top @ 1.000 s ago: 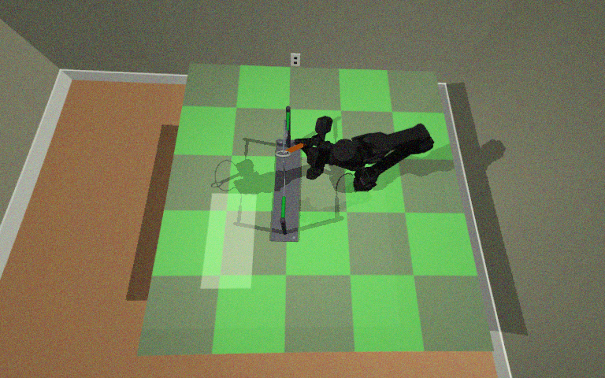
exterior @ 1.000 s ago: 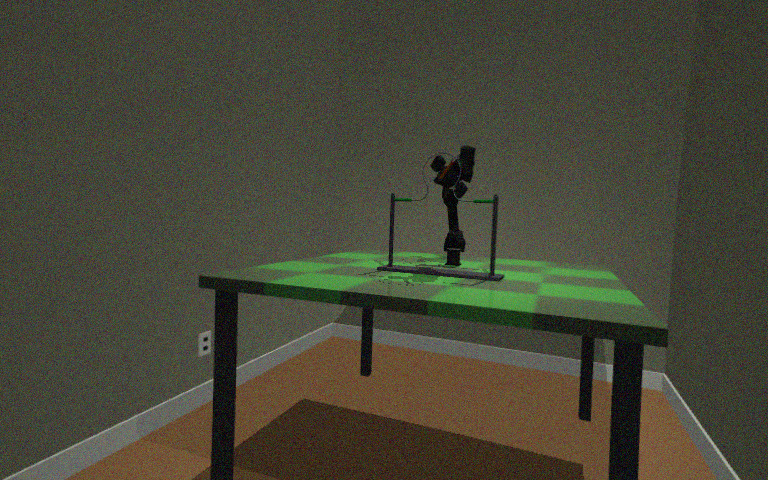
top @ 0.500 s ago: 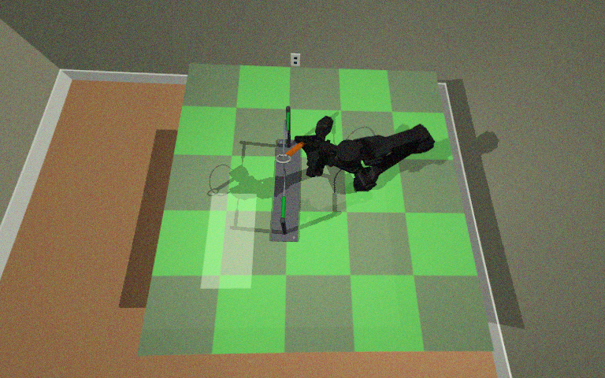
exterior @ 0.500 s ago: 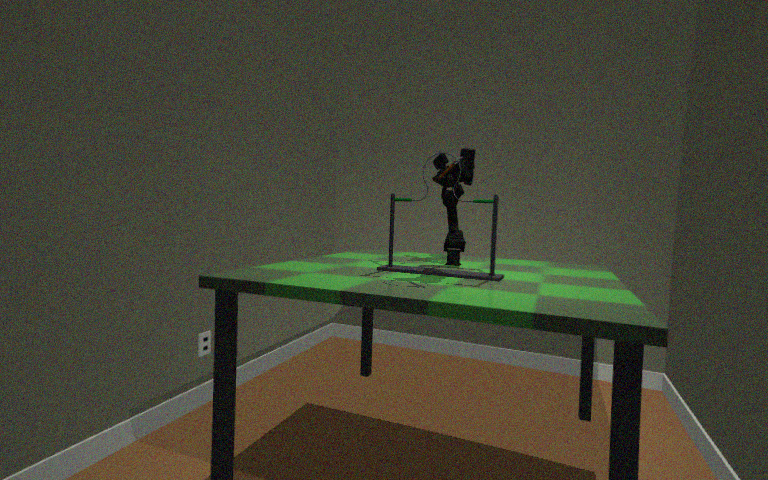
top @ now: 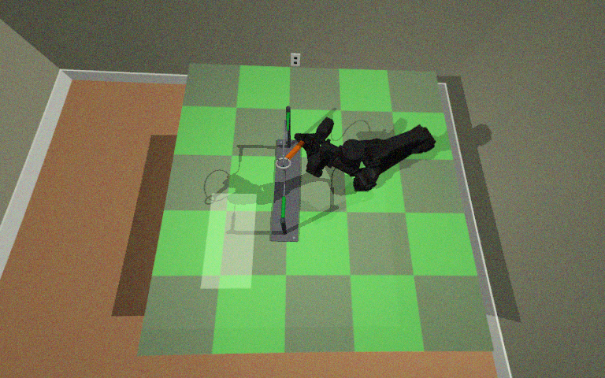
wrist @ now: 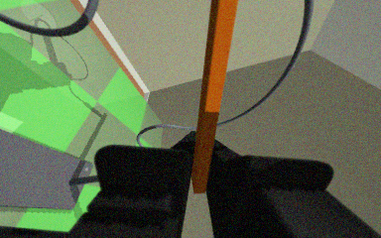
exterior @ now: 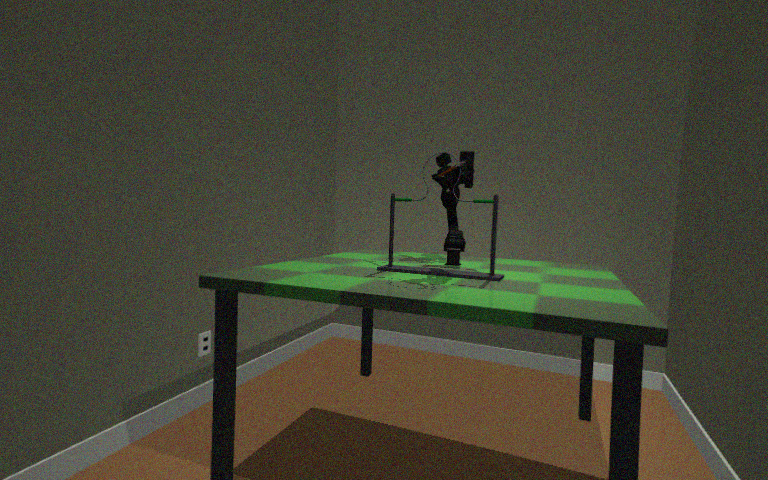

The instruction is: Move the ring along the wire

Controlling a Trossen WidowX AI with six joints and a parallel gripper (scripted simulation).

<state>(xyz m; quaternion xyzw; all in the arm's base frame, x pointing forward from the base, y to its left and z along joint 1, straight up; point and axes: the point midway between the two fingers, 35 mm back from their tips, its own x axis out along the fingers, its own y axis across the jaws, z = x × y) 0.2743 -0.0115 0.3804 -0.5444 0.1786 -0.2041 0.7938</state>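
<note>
Ring (top: 290,164) was out over the grey span of the wire (top: 284,184) (exterior: 423,170) (wrist: 298,55), between the two green ends, nearer the outlet-side post (top: 289,137) (exterior: 391,232) in your top view. Your gripper (top: 303,142) (exterior: 438,176) (wrist: 197,136) was shut on the handle (top: 294,150) (exterior: 447,171) (wrist: 221,59), fingers narrow, one either side. You had it near the handle's far end, likely to keep fingers off the grey wire while the ring stuck out ahead. Handle ran slantwise from ring to fingers, probably so the ring stayed roughly square to the bend. Threading looked right from above, but you couldn't confirm the gap all round; your wrist view didn't show the ring. Main obstacle was the wire itself: it arched high between the posts and swept past both sides of the handle in the wrist view, so a twist or sideways drift risked a touch. Other post (top: 283,224) (exterior: 494,237) and its green end (top: 283,205) (exterior: 484,201) stood well apart from the ring. Base (top: 290,236) (exterior: 438,272) (wrist: 35,174) sat low, out of your way. You needed small moves following the curve, grip kept until green.
</note>
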